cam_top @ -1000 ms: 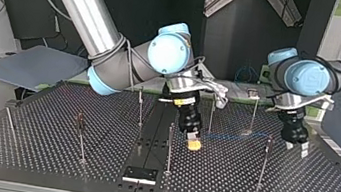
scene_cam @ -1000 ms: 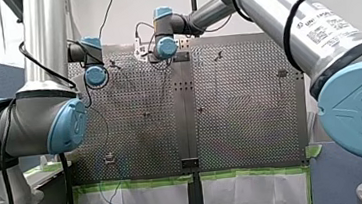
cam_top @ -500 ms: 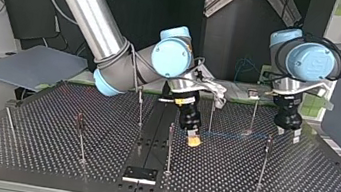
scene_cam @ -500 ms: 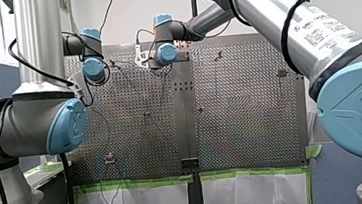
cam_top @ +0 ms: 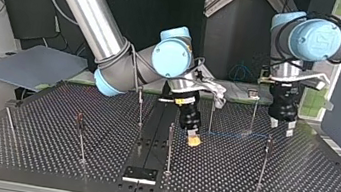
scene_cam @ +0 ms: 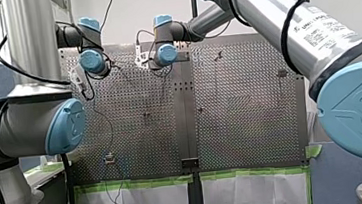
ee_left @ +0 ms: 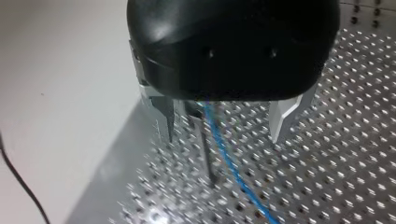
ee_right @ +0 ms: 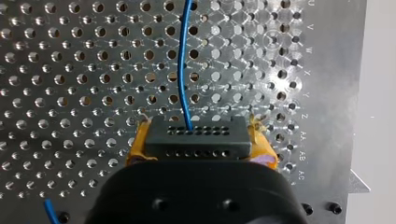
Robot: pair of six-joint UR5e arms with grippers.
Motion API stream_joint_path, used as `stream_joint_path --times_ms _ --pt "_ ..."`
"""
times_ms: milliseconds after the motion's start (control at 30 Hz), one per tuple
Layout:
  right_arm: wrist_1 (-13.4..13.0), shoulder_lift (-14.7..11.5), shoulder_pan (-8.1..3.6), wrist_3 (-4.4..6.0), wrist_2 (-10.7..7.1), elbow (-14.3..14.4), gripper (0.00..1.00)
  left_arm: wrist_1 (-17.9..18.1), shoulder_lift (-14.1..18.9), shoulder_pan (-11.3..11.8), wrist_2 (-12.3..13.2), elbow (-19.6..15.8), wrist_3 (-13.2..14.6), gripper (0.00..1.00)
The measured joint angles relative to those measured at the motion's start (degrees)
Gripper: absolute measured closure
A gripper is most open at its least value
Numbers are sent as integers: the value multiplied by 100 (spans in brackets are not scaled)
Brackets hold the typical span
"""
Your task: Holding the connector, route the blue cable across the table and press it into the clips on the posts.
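My right gripper [ee_right: 198,134] is shut on the black connector [ee_right: 187,145], with its yellow pads on both sides. From the connector the blue cable [ee_right: 181,65] runs straight ahead over the perforated table. In the top view this gripper [cam_top: 194,140] hangs low near the middle posts, and the blue cable [cam_top: 234,133] stretches from it towards the view's right. My left gripper [cam_top: 281,127] is raised above that far stretch of cable, open. In the left wrist view the blue cable [ee_left: 224,156] and a thin post [ee_left: 205,154] lie below, between the metal fingers [ee_left: 284,119] of my left gripper [ee_left: 226,137], untouched.
Thin clip posts stand around the table: one [cam_top: 264,159] near my left gripper, one [cam_top: 254,113] behind it, two by my right gripper [cam_top: 170,146] [cam_top: 211,114], and others [cam_top: 80,134] at the top view's left. A black plate [cam_top: 140,174] lies at the near edge.
My left gripper has lifted off the table and swung towards the top view's far side. My right gripper shifted slightly at first and then held still with the connector.
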Motion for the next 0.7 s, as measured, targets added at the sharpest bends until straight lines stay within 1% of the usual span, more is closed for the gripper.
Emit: stream_joint_path --times_ms 133,267,500,700 --pt "0 1 0 0 -1 0 100 36 168 -55 7 1 72 0" --pt "3 1 0 0 -1 0 100 134 317 -154 74 2 239 0" --pt "8 2 -1 0 -1 0 100 254 230 -260 378 6 581 0" --pt "8 2 -7 0 -7 0 100 413 194 -307 488 18 872 0"
